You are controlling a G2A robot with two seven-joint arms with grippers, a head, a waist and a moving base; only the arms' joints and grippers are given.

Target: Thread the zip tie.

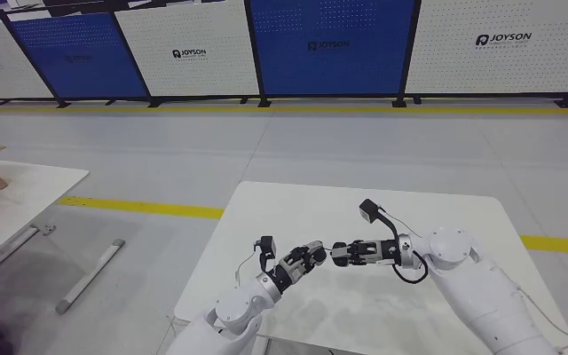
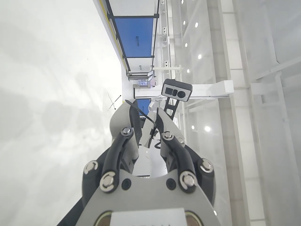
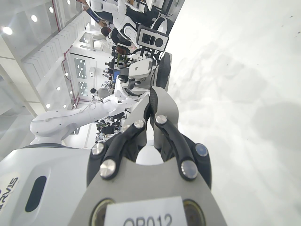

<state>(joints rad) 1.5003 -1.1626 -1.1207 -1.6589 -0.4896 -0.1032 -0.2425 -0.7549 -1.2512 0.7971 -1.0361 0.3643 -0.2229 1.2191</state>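
Alignment between strap and gap is what the coming move turns on, as we judge it: the zip tie, a thin black strap, lies slantwise across the opening of the left tool. Its long axis runs from one fingertip toward the inner face of the other pad, so it crosses the tool's reach rather than following it. We see the left tool's jaws standing apart, released, with the strap bridging them; whether either pad truly bears on it we cannot tell. The right tool sits tip to tip with the left one at the lower middle of the top view, over the white table. Its pads are clenched together, and we cannot make out whether an end of the strap is caught between them. Both tools are just beside the strap, the left nearer, since the strap lies within its jaws. As for writing, the blue and white wall panels across the upper frame carry a printed logo, and a white label with dark characters sits on the right tool's body; we leave both unread
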